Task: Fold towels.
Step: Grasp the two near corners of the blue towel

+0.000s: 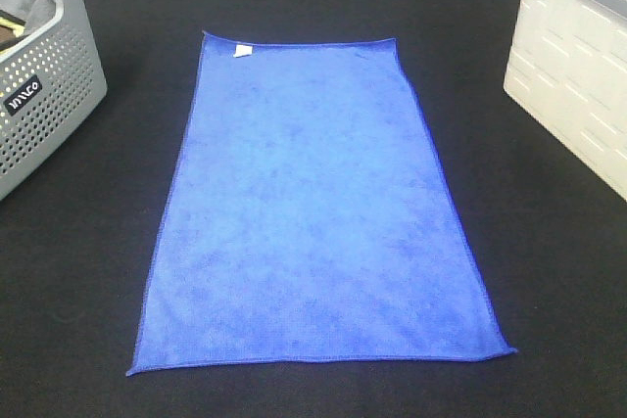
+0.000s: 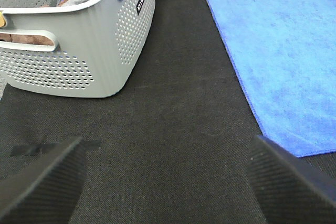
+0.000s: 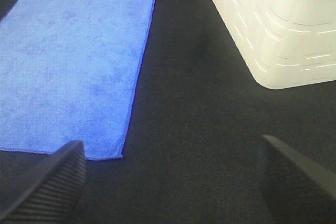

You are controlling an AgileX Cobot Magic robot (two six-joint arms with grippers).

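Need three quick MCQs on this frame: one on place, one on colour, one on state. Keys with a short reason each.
1. In the high view, where does the grey basket stand relative to the towel?
A) on it
B) to its right
C) to its left

2. What colour is the towel?
A) red
B) blue
C) green

3. What state is the towel in?
A) spread flat
B) folded in half
C) bunched in a heap

Key:
1 C: the basket sits at the left edge, apart from the towel.
2 B: it is bright blue against the black table.
3 A: it lies in one flat layer with all four corners showing.
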